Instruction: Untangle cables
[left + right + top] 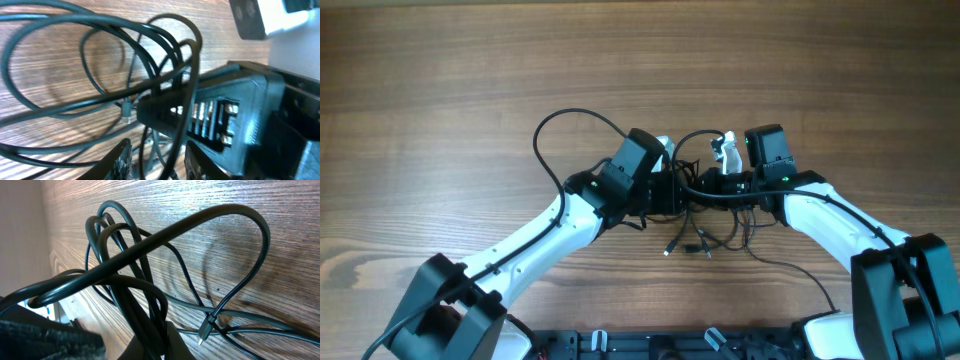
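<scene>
Starting on the left, the fat black loop (536, 142) arching over the table (450, 70) looks like the left arm's own wiring, not part of the job. Next over, the left gripper (157, 162) has its jaws partway apart. In its wrist view a couple of thin strands run down through the gap with neither finger pinching them, so we'd say it's got hold of nothing.

The cables (150, 242) sit in a knot right between the two grippers, mid-table. Several loops are stacked over each other and loose tails trail toward the robot's side. One small plug end (126, 112) lies on the wood just past the left fingers, and two more tips show below the knot from overhead.

On the right, the right gripper (152, 352) is closed. In its wrist view a bunch of strands funnels down into it, so it looks clamped on the cables. A few loops hang clear of the wood, going by their shadows.

Stuff we can't sort out:
- From overhead both wrists cover the heart of the knot, so we can't count the cords.
- The right fingers are cut off at the bottom edge of their own view.
- The black block (225, 120) on the right of the left wrist view is too close and blurry to name for sure.
</scene>
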You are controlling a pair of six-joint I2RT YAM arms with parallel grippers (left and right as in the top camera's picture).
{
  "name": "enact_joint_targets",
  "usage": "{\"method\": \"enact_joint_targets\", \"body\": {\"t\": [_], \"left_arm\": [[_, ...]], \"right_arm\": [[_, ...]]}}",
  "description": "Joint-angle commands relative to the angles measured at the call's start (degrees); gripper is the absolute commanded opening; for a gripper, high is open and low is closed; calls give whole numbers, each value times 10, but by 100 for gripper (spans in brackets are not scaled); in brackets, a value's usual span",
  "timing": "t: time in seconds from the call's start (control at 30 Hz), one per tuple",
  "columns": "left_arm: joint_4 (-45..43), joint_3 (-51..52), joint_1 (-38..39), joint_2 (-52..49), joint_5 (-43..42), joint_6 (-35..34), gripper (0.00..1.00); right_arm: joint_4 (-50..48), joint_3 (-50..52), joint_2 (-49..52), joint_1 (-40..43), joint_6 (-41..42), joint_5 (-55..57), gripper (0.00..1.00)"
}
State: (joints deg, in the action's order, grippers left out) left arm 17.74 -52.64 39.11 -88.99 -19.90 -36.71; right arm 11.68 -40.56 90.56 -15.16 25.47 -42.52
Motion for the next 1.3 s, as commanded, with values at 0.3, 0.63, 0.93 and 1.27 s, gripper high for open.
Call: {"method": "enact_joint_targets", "body": {"t": [0.3,0.63,0.93,1.27], "left_arm": [[-2,3,4,2,116,5,4],[34,2,-95,149,-157,79,4],[70,3,-171,145,-352,141,4],[65,3,-151,102,-352,139,4]], "right_arm": [[-1,-2,6,0,0,33,95],[58,-9,-110,73,-91,9,100],[141,-9,-166,73,-144,5,100],[131,-8,-166,33,-148,-96,100]]}}
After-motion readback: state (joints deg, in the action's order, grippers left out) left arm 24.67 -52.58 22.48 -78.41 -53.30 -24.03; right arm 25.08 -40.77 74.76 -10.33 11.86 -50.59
